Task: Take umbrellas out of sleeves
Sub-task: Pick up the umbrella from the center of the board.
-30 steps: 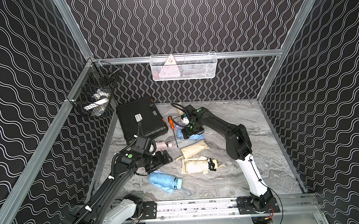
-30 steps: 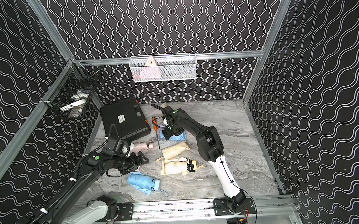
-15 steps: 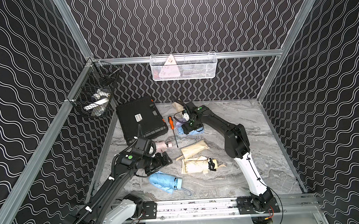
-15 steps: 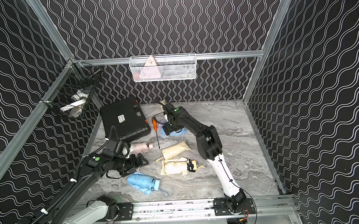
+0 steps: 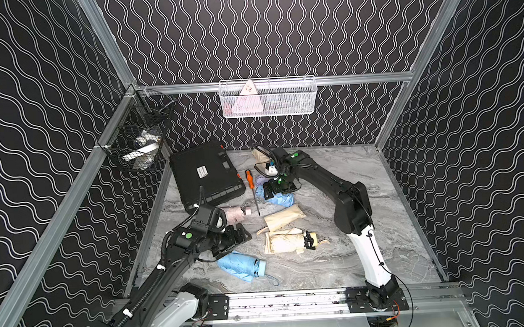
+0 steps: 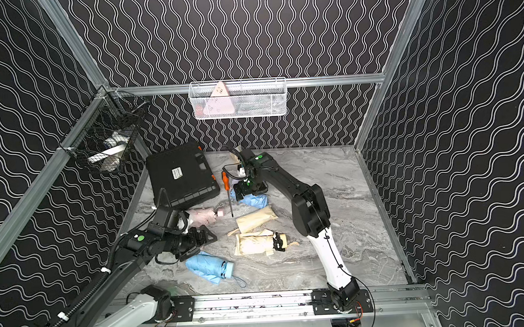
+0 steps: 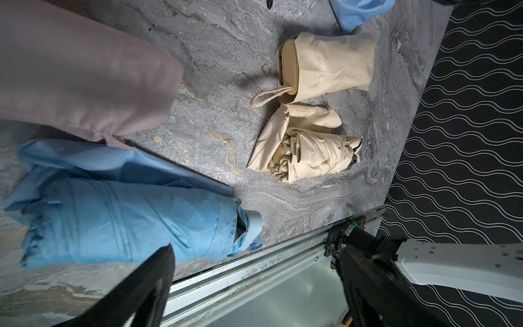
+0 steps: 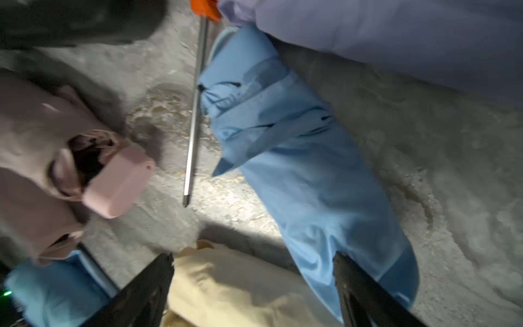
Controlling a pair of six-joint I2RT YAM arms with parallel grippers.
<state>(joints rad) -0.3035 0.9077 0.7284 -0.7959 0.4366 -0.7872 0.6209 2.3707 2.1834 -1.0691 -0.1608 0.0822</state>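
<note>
Both claws spread wide above the grey marble tabletop (image 5: 337, 268), pinching nothing.
The left gripper (image 5: 239, 240) hovers just beyond the crinkled light blue folded umbrella (image 5: 241, 265) at near left. The right gripper (image 5: 277, 194) hangs far-centre over a light blue fabric bundle (image 5: 282, 199). Between them lies a sleeved cream umbrella (image 5: 283, 218).

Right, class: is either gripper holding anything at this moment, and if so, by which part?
Nothing is held: the left gripper is open near the light blue umbrella, the right gripper open by the light blue sleeve.
</note>
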